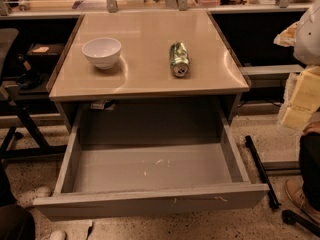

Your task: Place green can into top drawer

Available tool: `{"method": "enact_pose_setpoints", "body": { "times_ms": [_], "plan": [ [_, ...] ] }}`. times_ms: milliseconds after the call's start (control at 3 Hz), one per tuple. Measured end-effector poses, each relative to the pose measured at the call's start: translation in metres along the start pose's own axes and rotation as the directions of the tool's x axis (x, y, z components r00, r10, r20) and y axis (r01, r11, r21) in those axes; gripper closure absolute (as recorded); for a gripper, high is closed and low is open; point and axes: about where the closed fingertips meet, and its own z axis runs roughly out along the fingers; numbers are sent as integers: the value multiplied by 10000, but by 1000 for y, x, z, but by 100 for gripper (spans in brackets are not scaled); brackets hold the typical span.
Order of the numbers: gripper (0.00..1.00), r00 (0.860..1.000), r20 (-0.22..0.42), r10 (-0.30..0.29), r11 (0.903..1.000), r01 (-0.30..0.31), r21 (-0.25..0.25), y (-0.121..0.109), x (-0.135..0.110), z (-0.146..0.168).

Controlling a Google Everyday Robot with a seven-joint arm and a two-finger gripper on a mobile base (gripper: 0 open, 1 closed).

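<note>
The green can [179, 59] lies on its side on the beige table [150, 79], right of centre, with a silver end facing the front edge. The top drawer [150, 171] is pulled out wide below the tabletop. Its grey floor holds nothing and shows pale scuff marks, and its flat front panel [150, 201] is nearest me. My gripper [300, 101] is the pale yellowish part under the white arm at the right edge of the view. It sits to the right of the table, apart from the can and holding nothing I can see.
A white bowl [102, 52] stands on the table at the left. A black chair frame [20, 119] is left of the drawer. A black bar [260, 169] lies on the floor at the right, by a person's leg and shoe [302, 196]. Cluttered shelves run along the back.
</note>
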Motion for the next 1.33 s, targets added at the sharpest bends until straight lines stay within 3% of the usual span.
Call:
{"method": "enact_pose_setpoints", "body": {
  "times_ms": [667, 1000, 1333],
  "plan": [
    [0, 10000, -53, -2, 9999, 1, -113, 1, -15, 4],
    [0, 9983, -391, -435, 9989, 427, -206, 10, -32, 7],
    [0, 9982, -402, -455, 9988, 447, -203, 10, -32, 7]
  ]
}}
